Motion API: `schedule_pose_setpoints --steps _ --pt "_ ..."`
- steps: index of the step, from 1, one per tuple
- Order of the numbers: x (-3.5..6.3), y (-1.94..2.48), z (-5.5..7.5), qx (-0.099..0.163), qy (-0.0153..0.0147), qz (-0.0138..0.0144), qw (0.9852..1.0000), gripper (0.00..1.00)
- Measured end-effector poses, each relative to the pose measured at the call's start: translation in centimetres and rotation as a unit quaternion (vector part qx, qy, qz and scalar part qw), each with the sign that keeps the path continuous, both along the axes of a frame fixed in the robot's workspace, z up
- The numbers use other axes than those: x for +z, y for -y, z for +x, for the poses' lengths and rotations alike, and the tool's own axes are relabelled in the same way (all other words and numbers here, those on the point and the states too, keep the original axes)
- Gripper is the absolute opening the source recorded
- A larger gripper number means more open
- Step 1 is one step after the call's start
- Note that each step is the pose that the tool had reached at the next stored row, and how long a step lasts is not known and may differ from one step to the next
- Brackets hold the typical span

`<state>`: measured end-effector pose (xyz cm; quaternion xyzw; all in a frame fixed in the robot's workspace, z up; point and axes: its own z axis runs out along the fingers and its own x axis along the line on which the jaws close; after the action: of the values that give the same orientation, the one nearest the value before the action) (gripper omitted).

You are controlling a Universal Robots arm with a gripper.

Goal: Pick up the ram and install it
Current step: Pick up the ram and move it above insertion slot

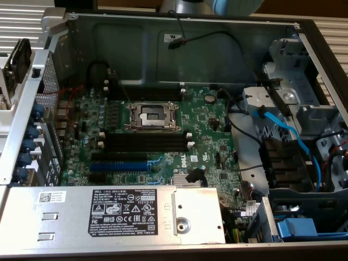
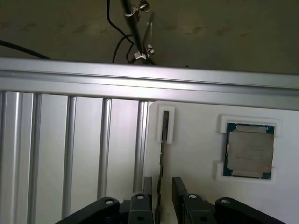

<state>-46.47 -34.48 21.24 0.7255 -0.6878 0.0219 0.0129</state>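
Pincer (image 2: 162,183) astride ram (image 2: 165,127), motherboard (image 1: 212,136) in exterior view

1 ram (image 2: 160,163), 1 processor chip (image 2: 249,150), 1 motherboard (image 1: 212,136), 1 CPU socket (image 1: 151,116)

You are working over a silver ribbed aluminium table (image 2: 56,154), whose slotted bars run up to a long plain edge rail (image 2: 140,81). Beyond that edge you see a dull grey-brown floor (image 2: 224,28) in soft, even light, with a thin black cable (image 2: 108,11) trailing across it.
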Motion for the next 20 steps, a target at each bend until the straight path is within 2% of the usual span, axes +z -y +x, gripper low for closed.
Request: schedule_pose_setpoints --steps 4,11,20 --pt "-0.32 -0.07 0.01 0.0 -0.0005 -0.0001 1.0 0.31" --pt "-0.69 -0.08 0.01 0.0 -0.0064 -0.0001 1.0 0.31" --pt "-0.9 -0.09 0.1 0.0 -0.0067 0.0 1.0 0.31"
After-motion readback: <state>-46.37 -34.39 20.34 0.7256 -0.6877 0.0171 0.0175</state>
